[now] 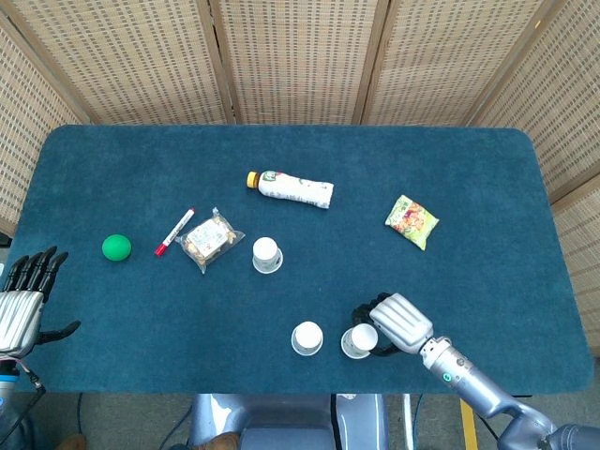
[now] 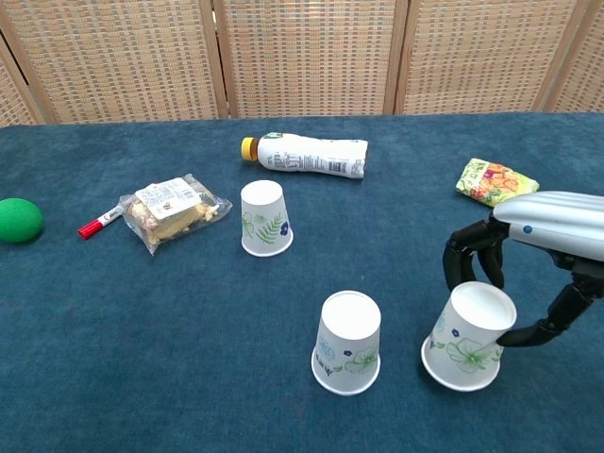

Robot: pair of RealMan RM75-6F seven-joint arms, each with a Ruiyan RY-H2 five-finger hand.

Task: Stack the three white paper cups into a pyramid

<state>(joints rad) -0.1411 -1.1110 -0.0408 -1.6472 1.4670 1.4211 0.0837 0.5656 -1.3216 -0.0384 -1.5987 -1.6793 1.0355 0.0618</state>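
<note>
Your right hand (image 2: 528, 269) grips a cup (image 2: 466, 337) just right of the front cup (image 2: 347, 343). Third cup (image 2: 263, 218) sits behind them, bottle (image 2: 307, 155) behind that, snack pack (image 2: 171, 209) and marker (image 2: 97, 224) to its left.

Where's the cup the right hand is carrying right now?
Near the table's front edge: the right hand holds the white paper cup, upside down, just right of another upturned white cup.
</note>
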